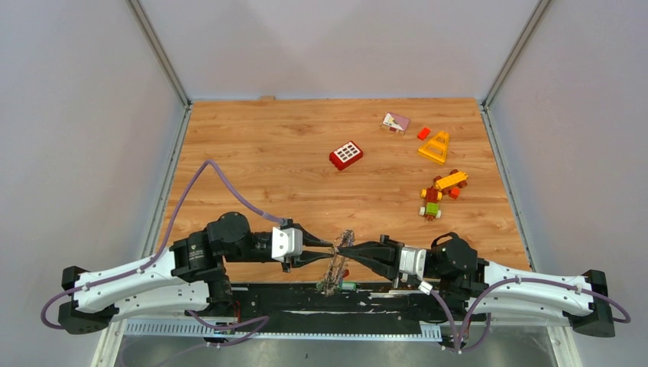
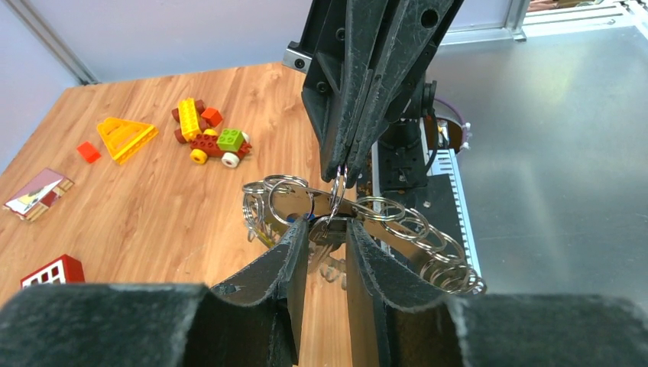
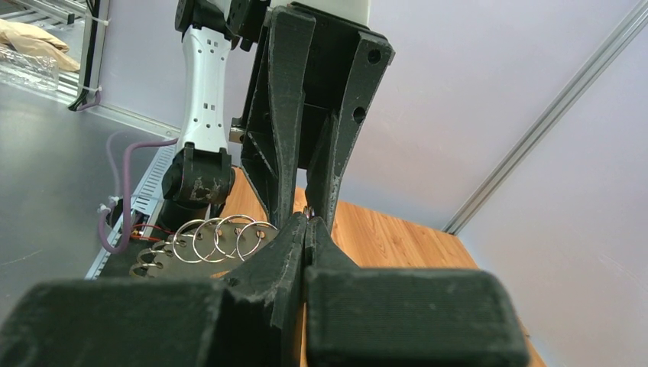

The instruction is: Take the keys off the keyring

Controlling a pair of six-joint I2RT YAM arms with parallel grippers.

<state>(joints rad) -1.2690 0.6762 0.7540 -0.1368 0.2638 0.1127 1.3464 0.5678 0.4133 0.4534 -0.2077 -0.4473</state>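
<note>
Black base rail [image 1: 306, 300] runs along the near edge; both arms fold inward from it so their tips meet mid-span, just beyond it

right gripper [image 2: 339, 170]: jaws pressed together, pinching one thin wire loop of the keyring [image 2: 428, 246]. Reads as the anchor hand, holding the bunch up off the worktop [image 1: 260, 160] so the keys [image 2: 330, 264] hang free and can be worked

left gripper [image 2: 327, 233]: comes in head-on from the opposite side, jaws part spread with a clear gap, straddling the ring wire and a couple of hanging keys. Cannot tell whether the pads bite a key or just bracket it. My read: this is the picking hand, lining up on one key to slide it round and off

keyring location: between the two tips, over the near strip of worktop and the rail. Its lower end may touch the rail, cannot tell

orientation: long axis of the bunch runs near-to-far with a slight skew, crosswise to the line of the two grippers. From the left wrist it shows as a row of overlapping loops across the view. Keys point down

further out, well apart from the work: red window brick [image 1: 346, 155], small brick car [image 1: 437, 197], yellow triangle piece [image 1: 435, 147], pink tile [image 1: 396, 122] near the far edge. None in the way
</note>
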